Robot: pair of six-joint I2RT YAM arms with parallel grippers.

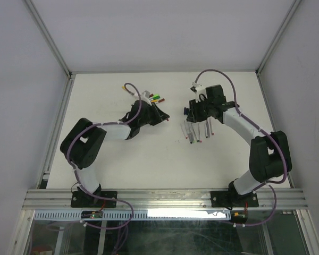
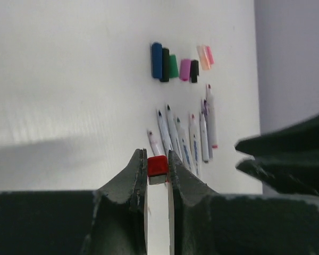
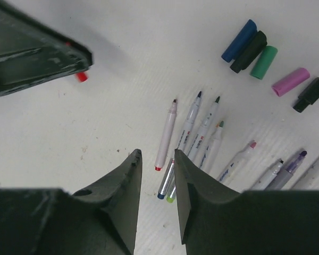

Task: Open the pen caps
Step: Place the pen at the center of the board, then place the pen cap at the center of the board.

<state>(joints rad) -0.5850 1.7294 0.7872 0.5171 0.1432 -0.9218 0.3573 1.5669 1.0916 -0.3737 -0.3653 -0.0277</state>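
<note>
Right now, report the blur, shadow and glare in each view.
Left wrist: the left tool and its red cap look sharp, the right tool at the right edge is blurred, and a grey shadow band crosses the table. Right wrist: the pens are sharp, the left tool at upper left blurred. Top external: even light, glare by the front rail.

A flat white matte tabletop (image 1: 149, 159) fills the middle of the scene, evenly lit, with soft grey shadows on it. Plain pale grey wall panels (image 1: 165, 32) enclose it at the far side, left and right, joined by slim silver metal corner posts (image 1: 48, 34). A ribbed aluminium rail (image 1: 165, 197) runs along the near edge.
</note>
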